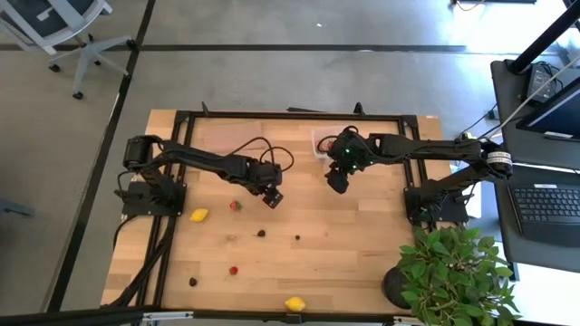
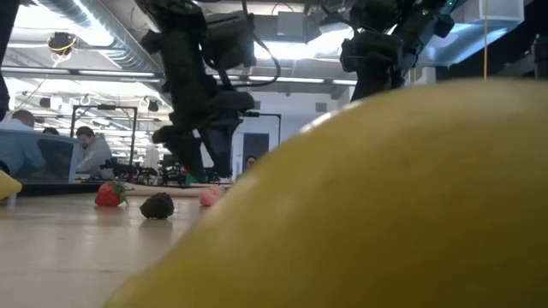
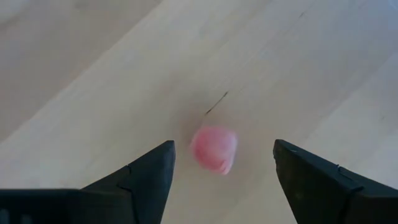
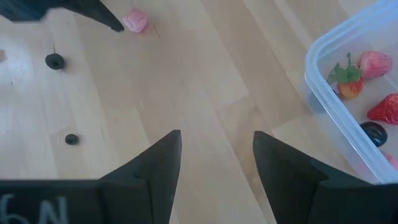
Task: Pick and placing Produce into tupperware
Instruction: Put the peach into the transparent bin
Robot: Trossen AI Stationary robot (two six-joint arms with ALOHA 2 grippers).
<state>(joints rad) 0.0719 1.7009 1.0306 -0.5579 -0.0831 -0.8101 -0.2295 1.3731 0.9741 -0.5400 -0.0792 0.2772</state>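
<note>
The tupperware (image 4: 348, 93), a clear plastic tub with rounded corners, sits on the wooden table (image 1: 344, 244) at its far side, under the right arm. Inside it, the right wrist view shows pale and red strawberry pieces (image 4: 375, 64) and a dark berry (image 4: 373, 132).

Just beside the tub, toward the table's middle, the right gripper (image 1: 338, 181) hangs above bare wood with its fingers (image 4: 155, 168) parted and nothing between them.

Farther from the tub, the left gripper (image 1: 271, 196) is low over the table, its fingers (image 3: 149, 174) spread wide on either side of a small pink fruit piece (image 3: 214, 148) that lies on the wood, touched by neither finger.

Beyond that gripper, away from the tub, lie a red strawberry (image 1: 235, 206) and then a yellow lemon (image 1: 198, 215). Small dark berries (image 1: 261, 233) are scattered on the open wood in front of the tub. Well away from the tub, near the front edge, are another red piece (image 1: 233, 270), a dark berry (image 1: 192, 282) and a second lemon (image 1: 294, 304), which fills most of the low view. A green potted plant (image 1: 453, 272) stands at the table's front corner on the right arm's side.
</note>
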